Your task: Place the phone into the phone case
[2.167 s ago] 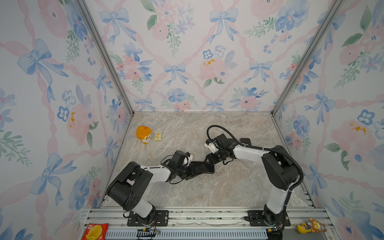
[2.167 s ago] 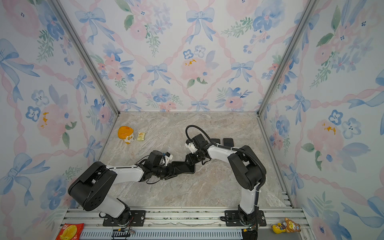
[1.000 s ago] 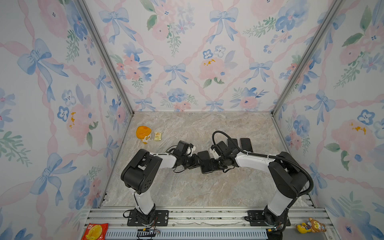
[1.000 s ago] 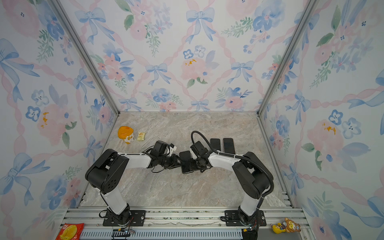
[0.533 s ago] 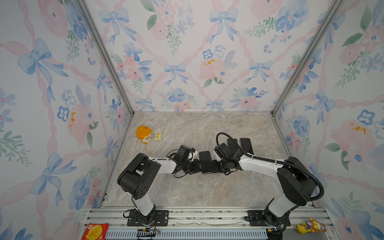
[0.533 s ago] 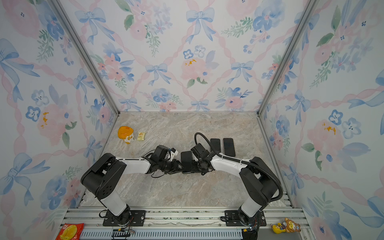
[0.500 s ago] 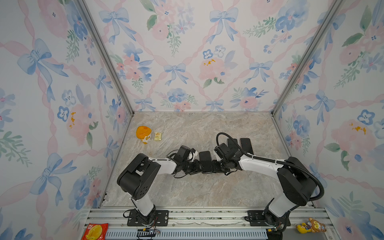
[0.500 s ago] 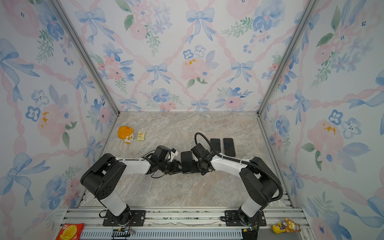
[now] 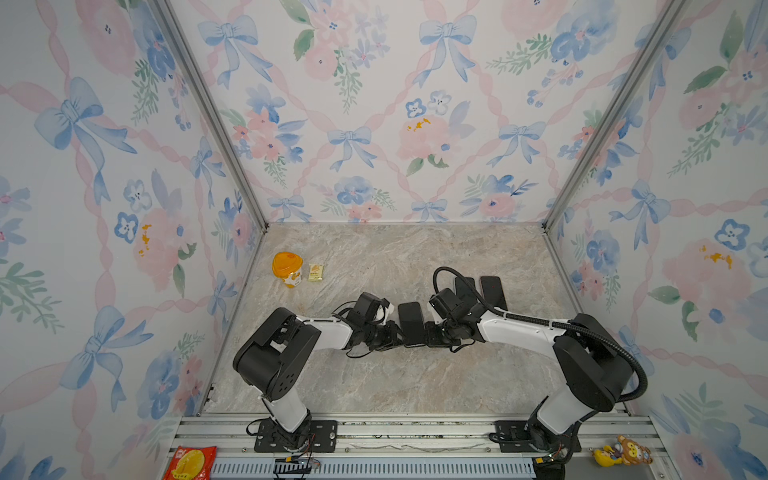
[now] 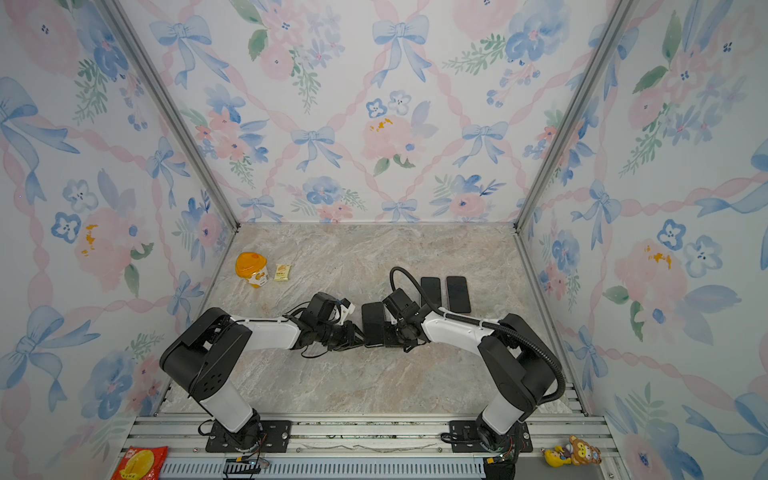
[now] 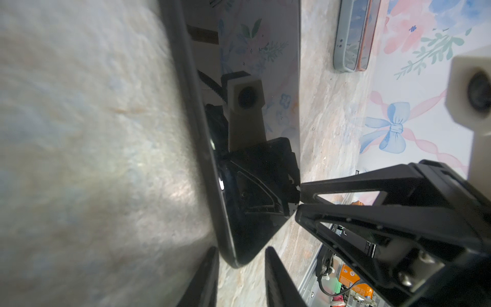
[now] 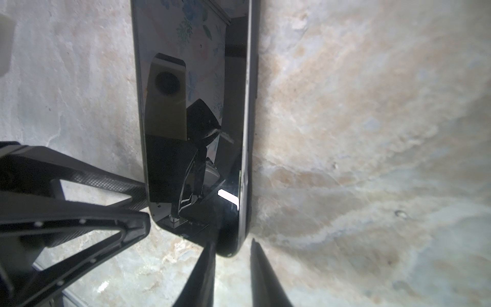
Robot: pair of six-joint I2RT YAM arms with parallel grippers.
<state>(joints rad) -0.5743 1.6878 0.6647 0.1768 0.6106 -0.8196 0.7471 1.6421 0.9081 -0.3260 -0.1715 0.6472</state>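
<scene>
Marble-patterned tabletop fills the floor of a booth closed by flowered walls at the rear, left and right. An aluminium rail bounds the near edge, and both arm bases are bolted to it.

At mid-table a black phone lies with its long sides running front to back and its glossy screen up. The left gripper comes at the phone's near end from the left and the right gripper from the right, so the two nearly meet there.

In each wrist view that arm's two fingers straddle a near corner of the phone with a narrow gap between them. I cannot tell whether either pair is actually clamping the corner or only close around it. A dark shadow runs along the phone's edge, and I cannot tell if that edge is off the surface.

Two dark slabs lie side by side just behind the right wrist, near the right wall. In the left wrist view their rims show pale grey-green and orange. I cannot tell which, if either, is the case.

An orange-lidded cup and a small yellow packet stand by the left wall, well apart from the arms.

Bare marble stretches from the phone back to the rear wall and forward to the rail.
</scene>
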